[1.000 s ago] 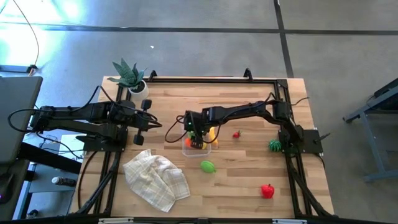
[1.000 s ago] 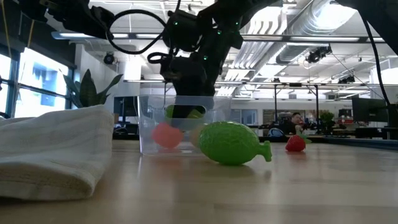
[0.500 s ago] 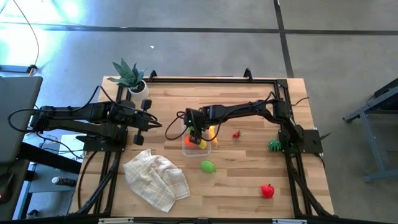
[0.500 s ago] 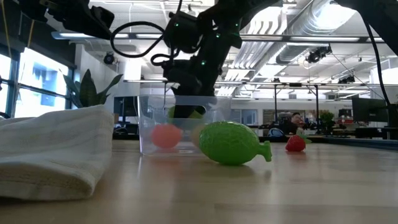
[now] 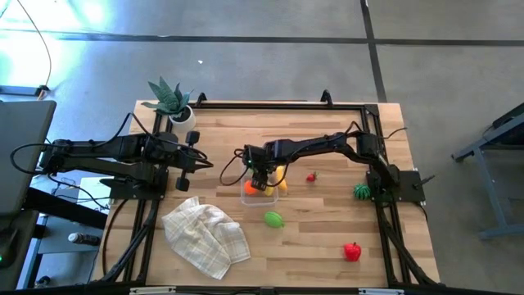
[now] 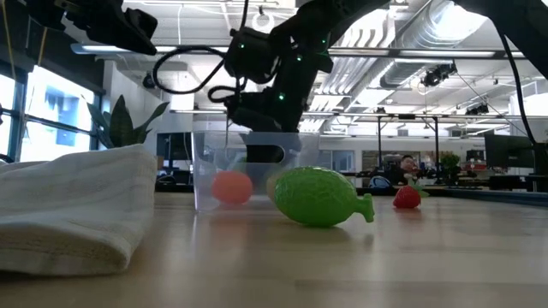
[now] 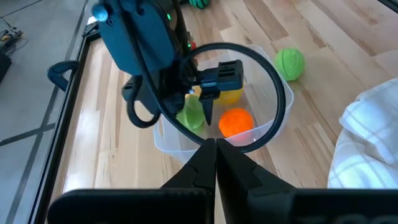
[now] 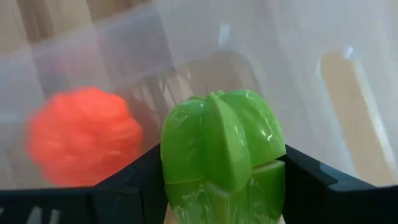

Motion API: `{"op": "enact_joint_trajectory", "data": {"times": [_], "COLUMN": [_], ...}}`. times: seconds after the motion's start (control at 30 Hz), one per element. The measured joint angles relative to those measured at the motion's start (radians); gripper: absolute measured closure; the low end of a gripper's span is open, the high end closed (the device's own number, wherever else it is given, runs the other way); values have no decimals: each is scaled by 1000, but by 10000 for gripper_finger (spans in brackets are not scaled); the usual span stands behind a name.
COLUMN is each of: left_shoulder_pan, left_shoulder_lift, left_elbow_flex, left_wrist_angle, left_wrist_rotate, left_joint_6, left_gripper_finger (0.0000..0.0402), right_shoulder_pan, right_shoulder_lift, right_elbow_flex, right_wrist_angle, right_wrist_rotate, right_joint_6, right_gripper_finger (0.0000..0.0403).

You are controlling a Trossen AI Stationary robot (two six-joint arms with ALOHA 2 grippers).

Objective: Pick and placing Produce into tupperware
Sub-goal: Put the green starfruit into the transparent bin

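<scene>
The right hand (image 8: 217, 186) is gripping a ribbed green fruit (image 8: 219, 146) inside the clear tupperware (image 5: 248, 197) at the table's (image 5: 327, 238) center, an orange fruit (image 8: 84, 134) lying beside it at nine o'clock. The left hand (image 7: 214, 165) is sitting closed, empty.

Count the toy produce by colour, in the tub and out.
Green: 3 - green piece held in the right pincer inside the tupperware, green fruit on the table, dark green one
Red: 2 - small red one, bigger red one
Orange: 1 - orange fruit, in the tupperware
Yellow: 2 - yellow fruit, in the tupperware, longer yellow one at its right edge
Total: 8
</scene>
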Motion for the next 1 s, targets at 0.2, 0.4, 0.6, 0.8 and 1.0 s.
{"op": "enact_joint_trajectory", "data": {"times": [0.2, 0.4, 0.6, 0.8, 1.0], "left_shoulder_pan": [0, 0, 0, 0, 0], "left_shoulder_lift": [0, 0, 0, 0, 0], "left_elbow_flex": [0, 0, 0, 0, 0], "left_wrist_angle": [0, 0, 0, 0, 0], "left_wrist_rotate": [0, 0, 0, 0, 0], "left_joint_6": [0, 0, 0, 0, 0], "left_gripper_finger": [399, 399, 399, 399, 399], "right_shoulder_pan": [-3, -3, -3, -3, -3], "right_shoulder_lift": [-1, -1, -1, -1, -1], "right_elbow_flex": [1, 1, 1, 1, 1], "right_wrist_angle": [10, 10, 3, 1, 1], "right_wrist_rotate": [-8, -8, -15, -18, -27], "right_joint_6": [-32, -57, -57, -57, -57], "right_gripper_finger": [188, 168, 156, 156, 155]}}
